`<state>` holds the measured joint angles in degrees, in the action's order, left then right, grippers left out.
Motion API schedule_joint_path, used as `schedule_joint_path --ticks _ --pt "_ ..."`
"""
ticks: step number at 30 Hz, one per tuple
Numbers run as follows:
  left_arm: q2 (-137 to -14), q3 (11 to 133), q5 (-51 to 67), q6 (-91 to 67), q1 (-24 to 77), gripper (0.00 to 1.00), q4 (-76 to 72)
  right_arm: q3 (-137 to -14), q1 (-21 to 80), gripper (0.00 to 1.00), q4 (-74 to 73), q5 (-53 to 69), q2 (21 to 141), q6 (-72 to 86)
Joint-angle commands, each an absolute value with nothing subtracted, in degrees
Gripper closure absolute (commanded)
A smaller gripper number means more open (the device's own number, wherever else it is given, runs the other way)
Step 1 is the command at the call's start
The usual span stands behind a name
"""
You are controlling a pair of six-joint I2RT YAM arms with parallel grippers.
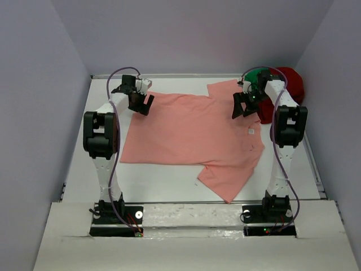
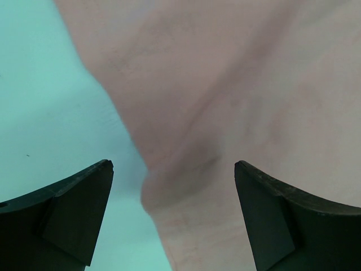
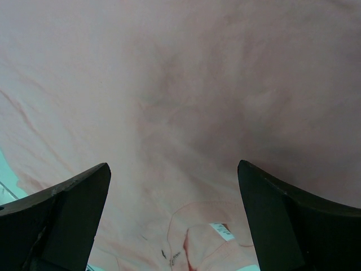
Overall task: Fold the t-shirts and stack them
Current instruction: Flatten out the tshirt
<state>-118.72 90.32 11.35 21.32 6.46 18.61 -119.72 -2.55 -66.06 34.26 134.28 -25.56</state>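
Right now we are seeing the salmon-pink t-shirt (image 1: 192,132) lying flat and open on the white table (image 1: 163,189) (small neck tag (image 1: 251,131) facing up), with the left gripper (image 1: 142,105) and right gripper (image 1: 242,106) hanging over its far edge, both jaws spread wide, gripping nothing.
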Motion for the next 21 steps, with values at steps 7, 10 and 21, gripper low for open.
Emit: schedule_joint_path --ticks 7,10,21 --pt "-122.4 95.4 13.1 21.9 3.6 0.01 20.0 -114.3 -2.5 0.0 -64.9 32.1 125.2 -26.4" --pt "-119.0 93.9 15.4 21.4 3.6 0.01 18.5 -113.9 -2.5 0.0 -64.9 30.4 124.7 -26.5" --pt "-113.2 89.3 24.8 25.8 3.8 0.01 21.3 -113.6 -2.5 0.0 -64.1 31.3 125.2 -25.1"
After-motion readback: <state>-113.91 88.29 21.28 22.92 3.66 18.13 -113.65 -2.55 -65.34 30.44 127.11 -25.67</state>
